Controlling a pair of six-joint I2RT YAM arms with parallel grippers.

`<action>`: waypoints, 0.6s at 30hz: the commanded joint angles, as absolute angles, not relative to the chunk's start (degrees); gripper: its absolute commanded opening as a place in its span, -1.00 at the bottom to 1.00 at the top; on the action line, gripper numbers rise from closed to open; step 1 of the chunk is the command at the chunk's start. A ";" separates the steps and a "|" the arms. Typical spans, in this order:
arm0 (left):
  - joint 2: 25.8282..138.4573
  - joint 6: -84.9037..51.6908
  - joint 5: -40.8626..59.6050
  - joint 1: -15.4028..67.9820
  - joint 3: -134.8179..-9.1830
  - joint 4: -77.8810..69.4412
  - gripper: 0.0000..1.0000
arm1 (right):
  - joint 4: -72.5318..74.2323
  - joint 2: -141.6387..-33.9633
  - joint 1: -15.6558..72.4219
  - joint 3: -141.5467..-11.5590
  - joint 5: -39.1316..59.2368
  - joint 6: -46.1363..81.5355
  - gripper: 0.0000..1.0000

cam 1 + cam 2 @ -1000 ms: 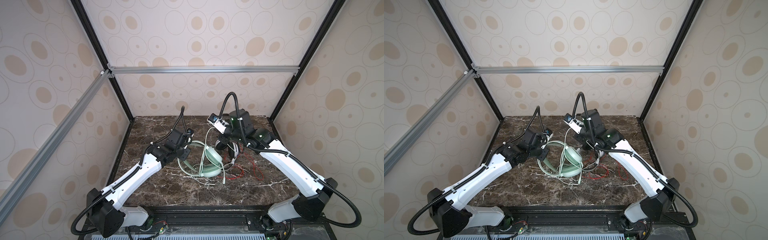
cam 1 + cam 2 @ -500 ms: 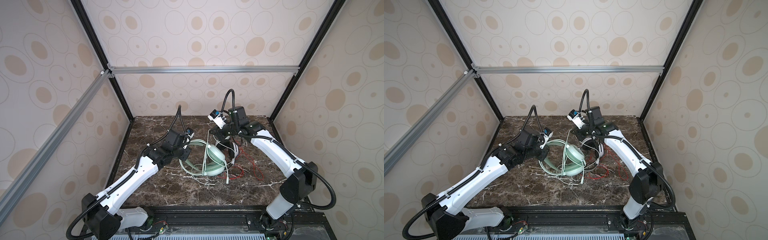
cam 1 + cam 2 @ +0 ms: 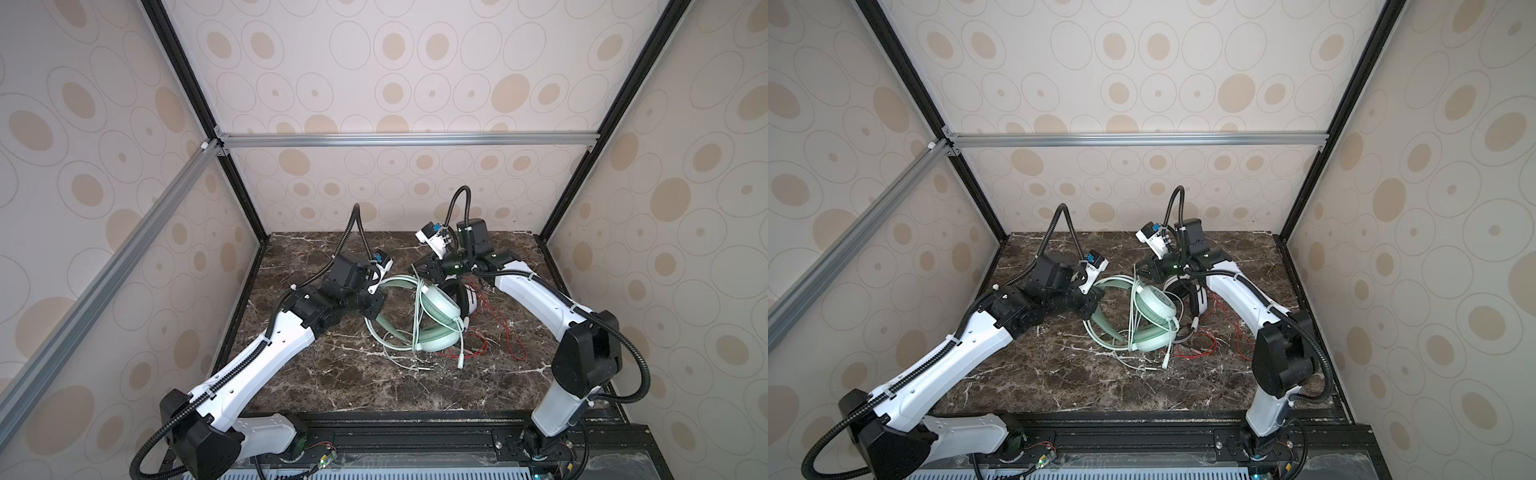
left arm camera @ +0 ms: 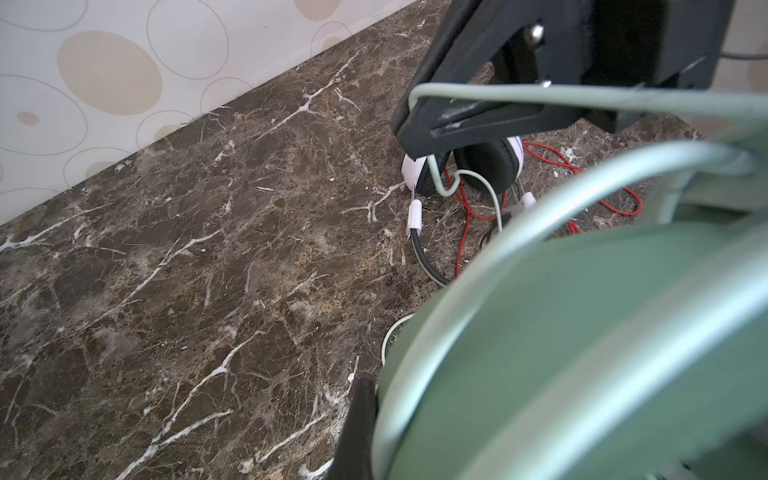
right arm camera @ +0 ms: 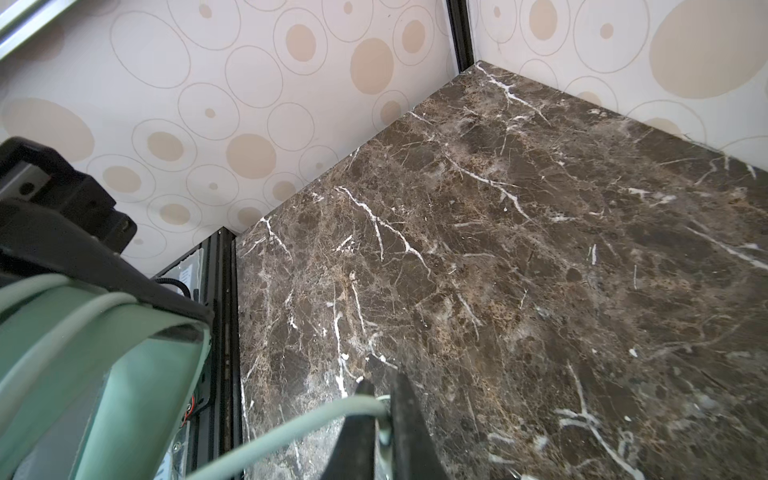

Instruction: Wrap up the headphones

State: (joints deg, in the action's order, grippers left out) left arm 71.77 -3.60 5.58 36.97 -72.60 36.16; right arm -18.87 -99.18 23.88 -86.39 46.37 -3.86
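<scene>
Mint-green headset point(image 3: 440, 309) lies near the centre of the marble worktop point(image 3: 332, 374), one ear cup tilted up and the headband arcing toward the left hand point(image 3: 376, 309), which is closed on that band. The right hand point(image 5: 380, 399), on the back-wall side of the headset, has its fingers drawn together on the pale green cable point(image 5: 291, 428). How firm that pinch is cannot be judged, since only the fingertips show. Cable strands cross the ear cup, and loose loops rest on the worktop in front. White-and-black headset point(image 3: 467, 297) stands just beside the green one, its red cable point(image 3: 507, 332) sprawled loose.
</scene>
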 commanded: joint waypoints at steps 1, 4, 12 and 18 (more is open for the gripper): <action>69.15 -5.06 10.06 37.52 -77.95 33.79 -1.00 | -15.48 -100.26 22.10 -83.66 45.09 -1.11 -0.78; 69.37 -7.44 7.43 36.28 -80.34 34.48 -1.00 | -13.46 -100.24 21.80 -80.95 45.19 0.50 -0.69; 69.49 -13.83 -4.21 29.81 -88.80 37.05 -1.00 | -6.34 -100.37 21.80 -74.24 46.15 4.81 -0.14; 68.91 -15.64 -6.24 20.44 -90.62 40.08 -1.00 | -6.58 -100.12 22.01 -72.94 45.46 5.07 -0.04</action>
